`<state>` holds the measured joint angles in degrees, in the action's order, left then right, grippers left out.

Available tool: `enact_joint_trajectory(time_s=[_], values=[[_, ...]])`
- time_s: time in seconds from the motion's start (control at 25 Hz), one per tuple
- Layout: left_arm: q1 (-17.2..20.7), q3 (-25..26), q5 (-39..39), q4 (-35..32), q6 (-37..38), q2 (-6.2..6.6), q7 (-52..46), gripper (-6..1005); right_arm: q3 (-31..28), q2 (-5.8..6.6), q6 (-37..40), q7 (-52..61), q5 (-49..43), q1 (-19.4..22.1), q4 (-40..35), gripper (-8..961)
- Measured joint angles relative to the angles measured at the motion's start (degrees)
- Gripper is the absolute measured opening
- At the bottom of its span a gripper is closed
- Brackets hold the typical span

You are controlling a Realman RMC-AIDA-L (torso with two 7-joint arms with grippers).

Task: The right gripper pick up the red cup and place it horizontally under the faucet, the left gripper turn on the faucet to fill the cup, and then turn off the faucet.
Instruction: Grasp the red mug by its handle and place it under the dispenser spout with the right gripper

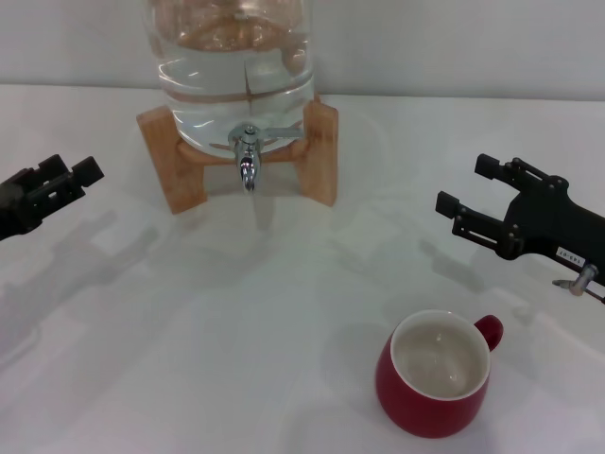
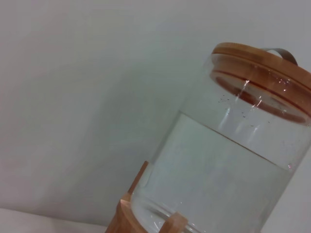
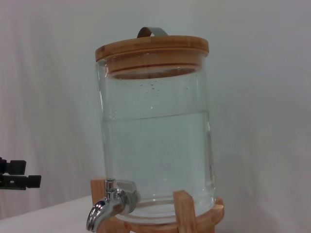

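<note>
The red cup (image 1: 435, 378) stands upright on the white table at the front right, white inside, with its handle to the back right. The chrome faucet (image 1: 248, 158) juts from the base of a glass water jar at the back centre, and it also shows in the right wrist view (image 3: 104, 209). My right gripper (image 1: 465, 185) is open and empty, hovering behind and to the right of the cup, apart from it. My left gripper (image 1: 71, 170) is open and empty at the far left, well off from the faucet. It shows small in the right wrist view (image 3: 19, 174).
The glass jar (image 1: 232, 57) holds water and rests on a wooden stand (image 1: 175, 161). It has a wooden lid (image 3: 151, 47) with a metal handle. The left wrist view shows only the jar (image 2: 228, 165), stand, wall and a strip of table. The table (image 1: 189, 331) stretches in front of the faucet.
</note>
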<state>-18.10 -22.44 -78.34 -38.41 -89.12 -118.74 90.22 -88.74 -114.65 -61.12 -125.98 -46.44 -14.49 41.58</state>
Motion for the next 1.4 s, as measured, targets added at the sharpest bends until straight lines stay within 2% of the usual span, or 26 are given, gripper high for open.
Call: enact_joint_trajectory(time_s=[0.68, 0.92, 1.16, 1.4], values=[[-0.49, -0.18, 0.11, 0.0, 0.09, 0.09, -0.07, 894, -0.1, -0.04, 0.47, 2.12, 1.33, -0.49, -0.54, 782], [-0.58, -0.3, 0.04, 0.0, 0.27, 0.06, -0.06, 894, -0.33, -0.08, 5.35, 7.44, 4.7, -0.74, -0.71, 781], [-0.6, -0.14, 0.03, 0.0, 0.35, 0.02, -0.05, 894, 0.26, -0.18, 5.08, 8.06, 6.88, -0.59, -0.8, 780], [-0.28, 0.01, -0.06, 0.0, 0.36, 0.01, -0.06, 894, -0.31, 0.81, 2.8, 2.18, 3.17, -0.07, -0.8, 780]])
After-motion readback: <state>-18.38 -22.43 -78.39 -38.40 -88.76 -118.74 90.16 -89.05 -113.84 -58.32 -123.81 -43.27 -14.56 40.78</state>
